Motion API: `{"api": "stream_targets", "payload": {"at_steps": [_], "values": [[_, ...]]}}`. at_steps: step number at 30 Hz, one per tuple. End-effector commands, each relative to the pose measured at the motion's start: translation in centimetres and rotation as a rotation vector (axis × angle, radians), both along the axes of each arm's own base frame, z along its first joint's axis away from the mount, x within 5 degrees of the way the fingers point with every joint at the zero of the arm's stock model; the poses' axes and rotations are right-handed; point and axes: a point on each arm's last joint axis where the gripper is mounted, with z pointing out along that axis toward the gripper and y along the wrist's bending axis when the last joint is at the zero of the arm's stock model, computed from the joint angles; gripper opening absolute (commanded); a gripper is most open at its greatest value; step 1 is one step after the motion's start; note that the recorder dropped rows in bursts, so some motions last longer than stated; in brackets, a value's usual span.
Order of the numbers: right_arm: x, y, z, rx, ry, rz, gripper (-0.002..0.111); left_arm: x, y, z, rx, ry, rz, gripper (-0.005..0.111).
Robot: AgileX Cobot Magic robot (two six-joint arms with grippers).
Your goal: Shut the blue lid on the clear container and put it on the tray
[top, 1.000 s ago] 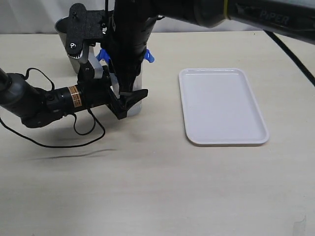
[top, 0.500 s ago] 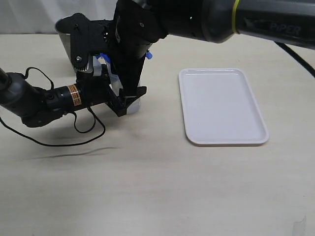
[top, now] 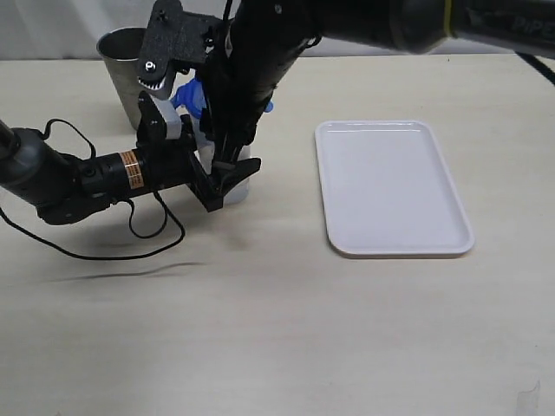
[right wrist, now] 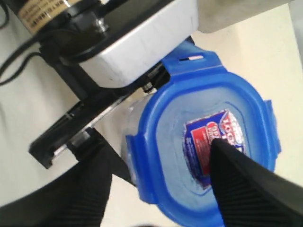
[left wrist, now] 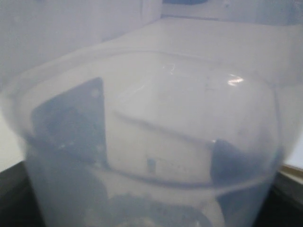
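The left gripper is clamping the container low on its sides, its jaws pressing the clear wall from either side. In the left wrist view that wall is filling the frame, with the gripper's dark fingers showing through it. The container is standing upright on the table, just in front of the steel cup and well apart from the tray, which is lying to the right. The lid is sitting on the container's rim, its flaps sticking out at the edges; whether they are latched is not showing. The right gripper is hanging over it from above with its jaws spread and pinching nothing. One finger is lying over the red-and-blue label at the lid's centre, and the other is hanging off the lid's edge, beside the container. Whether the finger over the label is touching the lid is not clear.
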Motion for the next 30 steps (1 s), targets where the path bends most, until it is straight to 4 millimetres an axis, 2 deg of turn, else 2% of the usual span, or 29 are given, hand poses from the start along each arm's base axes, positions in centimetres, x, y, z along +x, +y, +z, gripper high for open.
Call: {"api": "stream_targets", "payload": {"at_steps": [1, 7, 10, 13, 17, 20, 24, 26, 30], "values": [[-0.1, -0.2, 0.5, 0.075, 0.184, 0.005, 0.057, -0.4, -0.2, -0.1, 0.001, -0.005, -0.043, 0.000], [0.3, -0.3, 3.6, 0.187, 0.243, 0.024, 0.057, -0.5, -0.2, -0.1, 0.004, -0.006, -0.050, 0.000], [0.9, -0.4, 5.2, 0.241, 0.227, -0.020, 0.057, -0.5, -0.2, -0.1, 0.003, -0.005, -0.048, 0.000], [1.8, -1.1, 6.4, 0.311, 0.229, -0.139, 0.057, -0.5, -0.2, -0.1, 0.003, -0.005, -0.048, 0.000], [3.2, -3.2, 7.6, 0.432, 0.327, -0.429, 0.057, -0.5, -0.2, -0.1, 0.003, -0.005, -0.048, 0.000], [3.8, -5.3, 7.8, 0.434, 0.383, -0.542, 0.055, -0.4, -0.2, -0.1, 0.001, -0.005, -0.042, 0.000], [4.2, -7.8, 6.5, 0.393, 0.508, -0.650, 0.046, -0.4, -0.1, 0.0, -0.002, -0.004, -0.034, 0.000], [4.3, -8.3, 5.8, 0.403, 0.563, -0.686, 0.045, -0.3, -0.1, 0.0, -0.004, -0.004, -0.028, 0.000], [4.4, -8.2, 4.9, 0.437, 0.580, -0.705, 0.045, -0.3, -0.1, 0.0, -0.004, -0.004, -0.028, 0.000]]}}
